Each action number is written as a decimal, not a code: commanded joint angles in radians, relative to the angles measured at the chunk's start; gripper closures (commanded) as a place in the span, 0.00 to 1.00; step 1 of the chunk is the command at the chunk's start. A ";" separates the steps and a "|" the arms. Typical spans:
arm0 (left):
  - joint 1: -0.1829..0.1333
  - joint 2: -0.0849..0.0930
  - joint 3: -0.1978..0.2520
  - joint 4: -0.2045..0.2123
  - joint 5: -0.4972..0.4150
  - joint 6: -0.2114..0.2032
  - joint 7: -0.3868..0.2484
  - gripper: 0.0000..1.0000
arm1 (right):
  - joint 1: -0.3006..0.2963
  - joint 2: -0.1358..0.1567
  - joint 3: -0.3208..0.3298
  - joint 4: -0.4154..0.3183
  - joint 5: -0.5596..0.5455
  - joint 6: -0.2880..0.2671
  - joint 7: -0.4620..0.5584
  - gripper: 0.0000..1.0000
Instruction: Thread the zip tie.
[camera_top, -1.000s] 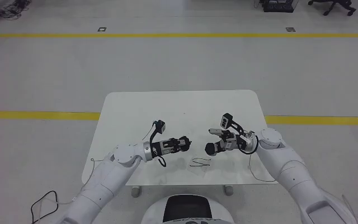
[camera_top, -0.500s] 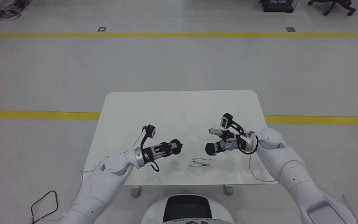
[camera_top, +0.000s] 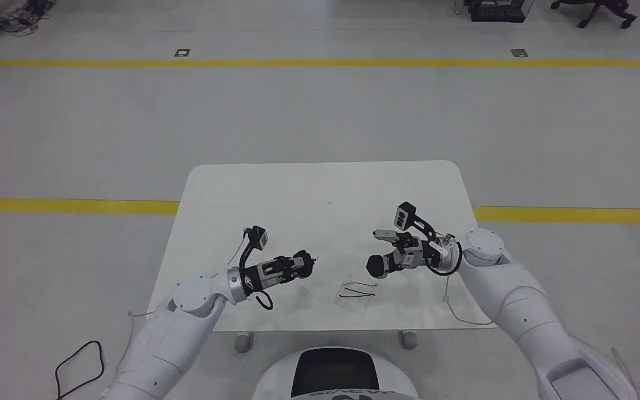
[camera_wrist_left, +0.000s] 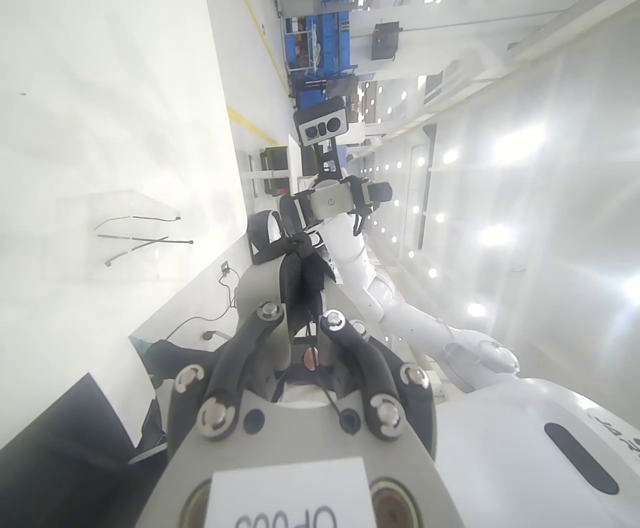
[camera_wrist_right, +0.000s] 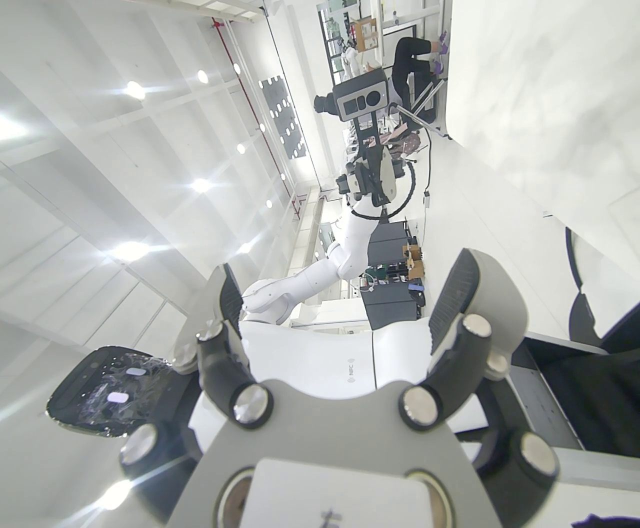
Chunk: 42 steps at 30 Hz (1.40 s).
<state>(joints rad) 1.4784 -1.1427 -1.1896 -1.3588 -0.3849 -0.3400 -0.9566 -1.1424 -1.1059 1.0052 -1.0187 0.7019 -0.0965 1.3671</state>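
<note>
Nearest the robot, toward the front edge of the white rounded counter (camera_top: 300, 190), a few thin black plastic zip ties (camera_top: 358, 289) lie loose and untouched, but I judge the task to be past its first step, the pick-up. Just beyond them the 2 arms hang low over the counter, tips facing each other across the ties. The left fingers (camera_wrist_left: 300, 285) are pressed together on a thin black zip tie. The right fingers (camera_wrist_right: 452, 292) are spread wide (and empty). Next, the right arm likely must come to the tie held in the left fingers to thread it.
</note>
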 joint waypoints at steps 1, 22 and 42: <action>0.000 0.000 0.000 0.000 0.000 0.000 0.000 1.00 | 0.005 0.001 -0.005 -0.018 -0.054 -0.001 -0.047 0.00; 0.000 0.000 0.000 0.000 0.000 0.000 0.000 1.00 | 0.089 0.029 -0.080 -0.195 -0.726 -0.191 -0.219 0.00; 0.000 0.000 0.000 0.000 0.000 0.000 0.000 1.00 | 0.234 0.003 -0.269 -0.263 -1.121 -0.243 -0.074 0.00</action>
<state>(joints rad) 1.4784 -1.1427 -1.1897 -1.3588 -0.3850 -0.3400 -0.9567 -0.9178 -1.0985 0.7547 -1.2782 -0.4069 -0.3402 1.2903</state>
